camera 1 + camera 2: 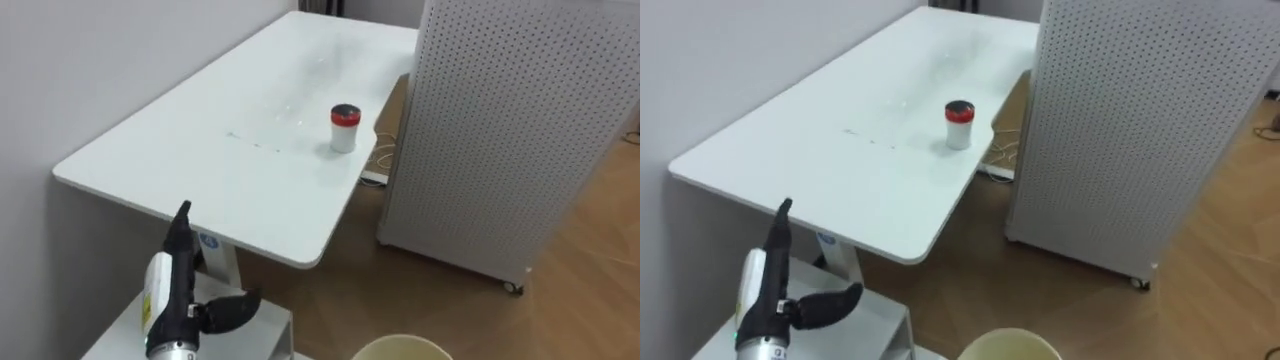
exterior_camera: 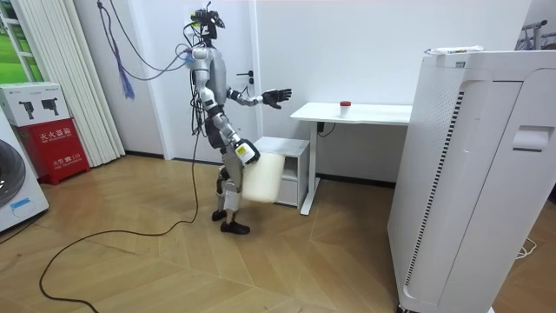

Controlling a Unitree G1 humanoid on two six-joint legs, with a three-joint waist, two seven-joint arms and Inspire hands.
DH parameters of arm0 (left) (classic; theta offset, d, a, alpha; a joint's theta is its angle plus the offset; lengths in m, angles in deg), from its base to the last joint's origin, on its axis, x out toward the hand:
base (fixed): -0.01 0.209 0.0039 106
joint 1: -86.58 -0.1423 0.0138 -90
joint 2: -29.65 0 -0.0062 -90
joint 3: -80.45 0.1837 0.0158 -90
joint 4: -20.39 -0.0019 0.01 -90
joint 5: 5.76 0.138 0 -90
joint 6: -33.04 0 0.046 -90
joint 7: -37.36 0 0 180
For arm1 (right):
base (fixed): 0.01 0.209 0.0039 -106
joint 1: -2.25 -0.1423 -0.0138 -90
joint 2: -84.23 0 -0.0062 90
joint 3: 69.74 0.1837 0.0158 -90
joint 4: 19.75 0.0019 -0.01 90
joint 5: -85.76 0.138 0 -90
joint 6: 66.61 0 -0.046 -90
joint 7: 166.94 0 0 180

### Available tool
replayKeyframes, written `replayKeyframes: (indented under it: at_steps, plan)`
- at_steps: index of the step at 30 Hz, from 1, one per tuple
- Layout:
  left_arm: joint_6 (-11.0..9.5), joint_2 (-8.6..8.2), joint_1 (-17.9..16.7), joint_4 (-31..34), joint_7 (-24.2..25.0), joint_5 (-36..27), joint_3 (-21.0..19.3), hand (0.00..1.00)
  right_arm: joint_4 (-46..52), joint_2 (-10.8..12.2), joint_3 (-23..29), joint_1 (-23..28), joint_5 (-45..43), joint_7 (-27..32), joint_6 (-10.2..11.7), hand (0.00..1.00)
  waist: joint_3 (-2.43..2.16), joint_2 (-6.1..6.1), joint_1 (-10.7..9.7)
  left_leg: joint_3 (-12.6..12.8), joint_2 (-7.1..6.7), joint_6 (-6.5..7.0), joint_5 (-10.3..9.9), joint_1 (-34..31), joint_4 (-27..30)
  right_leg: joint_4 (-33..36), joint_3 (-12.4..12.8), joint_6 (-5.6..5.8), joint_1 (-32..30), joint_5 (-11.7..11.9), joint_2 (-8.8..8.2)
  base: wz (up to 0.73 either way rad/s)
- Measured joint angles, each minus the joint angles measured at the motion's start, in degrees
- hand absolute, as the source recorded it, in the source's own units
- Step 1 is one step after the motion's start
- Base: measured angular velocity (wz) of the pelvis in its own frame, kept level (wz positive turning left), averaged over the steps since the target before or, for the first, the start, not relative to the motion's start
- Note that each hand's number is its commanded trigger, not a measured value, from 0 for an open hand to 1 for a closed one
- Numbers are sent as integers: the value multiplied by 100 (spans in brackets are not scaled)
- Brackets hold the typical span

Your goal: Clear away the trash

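bare white table [image 1: 200, 150] from left hand [image 1: 180, 295] to red-lidded cup [image 1: 344, 128], open to cross; hemmed by wall [image 1: 60, 60] along the left, tall perforated cabinet [image 1: 500, 130] near the right edge.

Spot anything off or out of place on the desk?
Only the small red-topped cup stands out. It sits alone and upright on the white table, close to its right edge. No spill or damage shows. The left hand hovers open near the table's end.

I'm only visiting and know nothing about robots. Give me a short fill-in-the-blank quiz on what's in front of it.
The small container has a ___ lid. The table under it is ___. The robot's left hand is ___, not shut.
Missing words: red; white; open.
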Motion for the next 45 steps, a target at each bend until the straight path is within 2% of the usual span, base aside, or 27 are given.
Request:
replayKeyframes:
  at_steps: [2,4,7,9,10,11,12,13,14,15,16,17,18,19,21,23,25,26,28,33,41,45]
  plan:
    - [-6,-13,-20,82,102,7,-89,0,-3,44,-1,34,-118,-48,-7,100,-1,6,-19,-472,3,-10,2,-73,45,-137,51,-81,2,45,101,-26]
    - [-6,-12,-21,81,115,4,-118,0,5,51,-2,51,-243,-132,-7,100,0,-13,-110,-563,30,-41,3,-75,52,-190,50,-105,30,29,156,-5]
    - [-5,-11,-60,95,125,2,-121,0,4,51,-2,58,-248,-236,-8,100,3,-23,-104,-504,107,-143,-54,8,132,-182,154,-176,10,-17,285,-28]
    - [-4,-10,-130,233,177,2,-198,0,-2,55,-2,66,-362,-315,-8,100,1,-50,-78,-801,99,-179,-77,12,263,-184,389,-211,10,-28,400,-50]
    - [-4,-9,-219,342,256,2,-280,0,0,54,2,65,-478,-391,-8,100,-3,-56,-32,-1246,91,-179,-77,4,398,-193,569,-246,23,-27,484,-62]
    - [-4,-10,-268,388,284,3,-311,0,0,54,2,67,-511,-440,-8,100,-6,-56,16,-1456,84,-178,-77,-12,510,-195,654,-270,32,-17,523,-97]
    - [-5,-12,-395,513,366,5,-380,0,0,54,1,66,-579,-515,-9,100,-14,-52,82,-1890,54,-173,-79,-123,821,-198,866,-312,81,1,590,-98]
    - [-6,-22,-493,563,421,4,-405,0,-3,46,2,76,-623,-557,-14,100,-14,-36,136,-2345,-7,-148,-91,-246,1073,-190,1057,-338,125,16,639,-96]
    - [-6,-32,-561,627,480,14,-405,0,-3,25,8,96,-624,-571,-24,100,-34,-7,141,-2737,-110,-151,-127,-381,1004,-180,1246,-343,133,20,701,-63]
    - [-9,-32,-568,661,484,14,-404,0,-3,17,11,96,-621,-571,-38,100,-31,-10,152,-2896,-172,-160,-121,-484,926,-175,1302,-344,125,21,707,-55]
    - [-12,-32,-565,690,474,18,-405,0,-3,6,11,96,-627,-562,-91,100,-26,-13,205,-3052,-203,-220,-20,-695,697,-175,1403,-340,119,23,726,-61]
    - [-13,-22,-583,696,471,14,-422,0,-7,10,11,105,-636,-541,-140,100,-40,-8,244,-3015,-180,-180,145,-835,651,-153,1445,-329,145,10,757,-65]
    - [-15,-21,-614,703,471,15,-441,0,-5,13,7,131,-655,-549,-157,100,-87,-8,291,-3012,-176,-178,136,-809,637,-163,1452,-313,147,-1,763,-43]
    - [-15,-21,-599,747,470,12,-469,0,3,12,37,145,-688,-554,-164,100,-116,-10,276,-3014,-190,-144,103,-760,565,-185,1412,-295,145,-12,759,-20]
    - [-32,-20,-603,859,464,-3,-487,0,7,16,173,147,-727,-589,-165,100,-100,-37,270,-2994,-260,-131,116,-653,451,-221,1365,-284,177,-15,727,-6]
    - [-43,-20,-605,859,463,-61,-488,0,8,12,194,145,-734,-567,-165,100,-83,-22,229,-2990,-271,-122,133,-511,338,-321,1353,-274,304,-13,719,0]
    - [-53,-21,-605,860,458,-131,-497,0,22,4,195,150,-737,-515,-165,100,-45,27,204,-3020,-271,-121,142,-365,196,-468,1347,-266,423,-10,727,0]
    - [-60,-21,-601,860,457,-158,-497,0,38,3,197,149,-737,-498,-165,100,-48,42,196,-3028,-272,-121,142,-360,186,-492,1347,-262,426,-8,729,0]
    - [-85,-18,-599,864,438,-285,-495,0,162,4,199,150,-737,-453,-163,100,-25,80,196,-3032,-282,-109,165,-315,87,-534,1360,-261,415,-8,728,-7]
    - [-88,-14,-605,865,436,-338,-490,0,261,12,199,145,-693,-464,-146,100,-29,93,186,-3033,-278,-102,190,-283,-2,-663,1373,-259,516,-6,740,-2]
    - [-91,6,-604,864,433,-317,-501,0,275,13,186,141,-746,-503,-138,100,-1,47,204,-2990,-269,-103,189,-294,-59,-770,1261,-260,509,-6,737,-4]
    - [-91,28,-605,863,441,-313,-520,0,317,19,167,156,-1000,-522,-160,100,42,-45,252,-2943,-248,-135,134,-435,282,-677,1223,-291,423,-53,768,-5]
